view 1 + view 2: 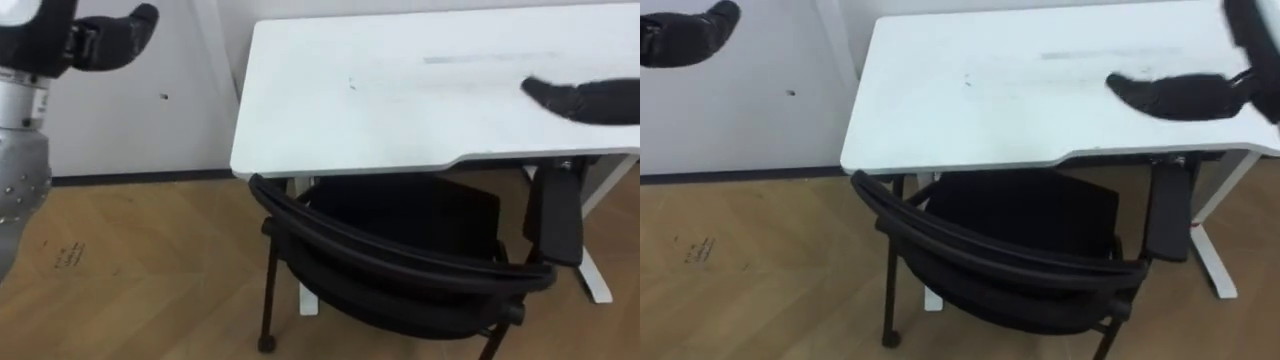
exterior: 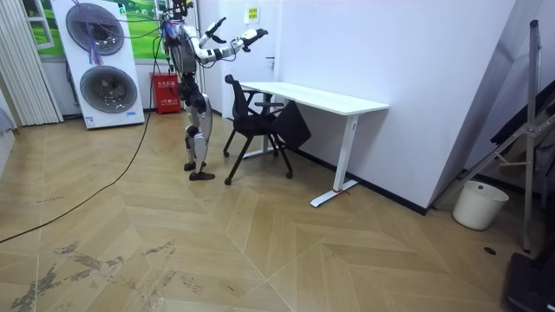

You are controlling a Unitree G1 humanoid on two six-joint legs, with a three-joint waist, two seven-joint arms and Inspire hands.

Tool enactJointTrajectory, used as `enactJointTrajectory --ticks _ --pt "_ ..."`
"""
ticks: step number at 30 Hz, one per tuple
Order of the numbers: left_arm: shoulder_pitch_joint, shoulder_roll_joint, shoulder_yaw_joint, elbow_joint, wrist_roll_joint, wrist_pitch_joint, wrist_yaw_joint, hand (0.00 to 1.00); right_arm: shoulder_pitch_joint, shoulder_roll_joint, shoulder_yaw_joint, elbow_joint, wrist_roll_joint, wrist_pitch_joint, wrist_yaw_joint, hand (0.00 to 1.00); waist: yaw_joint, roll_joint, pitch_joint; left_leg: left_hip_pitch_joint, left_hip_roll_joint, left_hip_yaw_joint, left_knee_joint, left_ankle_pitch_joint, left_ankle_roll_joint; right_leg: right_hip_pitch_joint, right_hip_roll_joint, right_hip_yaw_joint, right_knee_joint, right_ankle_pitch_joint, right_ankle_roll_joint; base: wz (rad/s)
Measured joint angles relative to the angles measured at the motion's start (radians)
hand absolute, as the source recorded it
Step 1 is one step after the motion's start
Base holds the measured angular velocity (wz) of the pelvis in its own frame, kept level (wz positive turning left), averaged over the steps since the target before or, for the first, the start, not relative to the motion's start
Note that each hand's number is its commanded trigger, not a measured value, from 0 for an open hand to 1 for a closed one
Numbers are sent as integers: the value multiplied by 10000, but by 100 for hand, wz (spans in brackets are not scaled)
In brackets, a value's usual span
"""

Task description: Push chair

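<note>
left eye view: chair (image 1: pixel 400 215) seat partly under desk (image 1: pixel 400 100), backrest (image 1: pixel 400 255) skewed, facing robot; left hand (image 1: pixel 115 42) raised by wall (image 1: pixel 130 120), state unreadable; right hand (image 1: pixel 590 100) flat above desk, fingers (image 1: pixel 542 91) straight, empty; suggest both palms on backrest, even push, else it swivels | room view: robot behind chair; bucket (image 2: pixel 479 208) at room view's right, contents hidden

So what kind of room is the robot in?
Probably a test room set up like a home or office. There is a white desk against the wall with a black chair at it, and two stacked laundry machines further back.
</note>
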Motion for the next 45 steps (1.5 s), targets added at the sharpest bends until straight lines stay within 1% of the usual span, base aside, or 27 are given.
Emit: enactJointTrajectory --ticks 1,2,3,5,9,12,13,15,17,18,19,20,21,22,23,24,27,28,30,31,33,34,36,38,40,42,45 --pt "47 0 108 5 -103 25 99 0 2 0 -104 95 37 -19 -189 0 -17 -4 -3 -14 -18 -19 1 -19 9 8 6 55 -22 6 -11 17" --pt "100 -2 368 5 -285 46 321 0 2 0 -332 339 320 -40 -605 0 -59 -9 -12 -36 -70 -68 34 -36 30 28 54 348 -121 60 -100 25" --pt "140 0 693 5 -444 46 544 0 6 0 -647 542 661 -11 -952 0 -147 -5 -14 -97 -135 -94 47 -50 54 35 106 759 -170 61 -116 29" --pt "326 -11 1176 12 -623 124 989 0 45 10 -1144 892 1188 28 -1549 0 -207 15 -29 -41 -182 -25 36 -83 107 65 129 1283 -235 44 -119 13" --pt "964 -54 1985 331 -640 533 1722 0 255 87 -1843 1573 1862 167 -2690 0 -191 20 -43 135 -194 80 37 -264 122 347 155 1392 -473 13 -68 0" --pt "1380 -166 2360 430 -673 1064 2133 0 771 541 -2694 1842 2377 396 -3728 0 -222 26 -47 110 -207 73 39 -339 123 439 170 1376 -641 6 -56 7" --pt "1382 -199 2373 434 -712 1130 2184 0 830 653 -2829 1879 2424 444 -3884 0 -232 40 -55 96 -210 72 44 -344 128 440 171 1374 -647 5 -53 6" --pt "1423 -492 2394 581 -1132 1243 2485 0 987 1049 -3036 1973 2838 572 -4578 0 -234 153 -123 95 -233 81 47 -372 150 475 153 1388 -642 -8 -33 2" --pt "1612 -611 2394 839 -1481 1329 2571 0 1195 1421 -3035 2049 3241 656 -4955 0 -243 237 -141 206 -224 112 49 -430 140 563 164 1482 -632 -14 -23 -10" --pt "1791 -793 2406 947 -1683 1394 2587 0 1529 1704 -3059 2079 3663 671 -5191 0 -252 289 -164 224 -210 132 51 -491 138 583 180 1571 -632 -25 -6 -10" --pt "1910 -912 2427 997 -1767 1424 2613 0 1706 1845 -3063 2100 3905 677 -5307 0 -252 304 -164 227 -208 138 50 -514 145 596 183 1617 -631 -28 -1 -7" --pt "2236 -1129 2438 1137 -1982 1474 2702 0 2029 2169 -3079 2208 4384 677 -5500 0 -252 336 -158 263 -204 159 57 -552 148 626 189 1678 -630 -34 8 -9" --pt "2526 -1333 2439 1413 -2196 1525 2721 0 2320 2501 -3099 2367 4873 777 -5661 0 -247 368 -163 301 -203 195 56 -575 152 636 194 1765 -622 -41 17 -11" --pt "2664 -1441 2438 1555 -2284 1592 2721 0 2456 2657 -3100 2392 5167 881 -5739 0 -234 400 -150 325 -208 204 55 -579 154 649 193 1795 -616 -48 24 -9" --pt "2840 -1693 2443 1788 -2461 1731 2719 0 2630 2973 -3124 2548 5622 1005 -5894 0 -234 462 -127 326 -222 204 63 -582 158 648 193 1874 -617 -71 30 -4" --pt "2894 -1827 2443 1904 -2530 1781 2718 0 2684 3119 -3129 2704 5781 1056 -5990 0 -234 475 -112 317 -229 198 73 -582 161 642 191 1892 -615 -85 31 0" --pt "3239 -2516 2387 2751 -3183 1959 2681 0 2955 3959 -3109 3498 6720 1311 -6238 0 -279 481 -99 272 -257 129 114 -588 170 635 184 1874 -610 -121 54 6" --pt "3306 -2595 2382 2882 -3268 1977 2660 0 3001 4050 -3091 3619 6877 1317 -6265 0 -282 481 -99 224 -256 119 157 -602 180 618 185 1856 -609 -124 55 4" --pt "3609 -2970 2364 3459 -3802 1988 2569 0 3231 4388 -2843 3973 7604 1320 -6250 0 -256 488 -97 125 -265 124 180 -629 188 525 176 1866 -606 -125 55 2" --pt "3736 -3057 2313 3608 -3944 1994 2521 0 3302 4485 -2755 4057 7788 1315 -6202 0 -259 485 -97 139 -273 124 146 -629 189 526 172 1878 -612 -125 56 0" --pt "4115 -3516 2036 4478 -4462 2009 2243 0 3323 4761 -2411 5075 8336 1328 -5894 0 -223 475 -97 242 -319 128 32 -635 200 571 146 1953 -622 -139 78 0" --pt "4148 -3616 1962 4834 -4614 2007 2100 0 3320 4820 -2337 5377 8484 1341 -5752 0 -203 477 -97 261 -326 131 18 -640 205 583 143 2004 -621 -149 89 0" --pt "4414 -3971 1753 6087 -5433 2097 1477 0 3314 5097 -2026 6333 9364 1536 -5032 0 -222 456 -84 311 -342 124 -46 -642 207 583 143 2138 -646 -163 98 0" --pt "4666 -4284 1585 6752 -5786 2112 1112 0 3317 5296 -1843 7209 9865 1545 -4368 0 -216 392 -70 372 -342 123 -45 -658 197 631 141 2156 -644 -169 107 0" --pt "4849 -4440 1388 7420 -6037 2109 673 0 3305 5401 -1600 8034 10173 1621 -3433 0 -217 349 -68 364 -337 123 -12 -702 189 632 140 2165 -641 -202 97 0" --pt "4878 -4470 1123 8653 -6044 2091 48 0 3260 5426 -1173 9230 10180 1643 -2111 0 -227 316 -78 395 -335 120 -5 -759 179 715 142 2178 -639 -246 93 0" --pt "4884 -4526 923 9502 -6044 2089 -578 0 3226 5450 -912 10217 10213 1672 -908 0 -239 297 -91 396 -345 101 129 -832 183 717 126 2168 -635 -334 78 3"
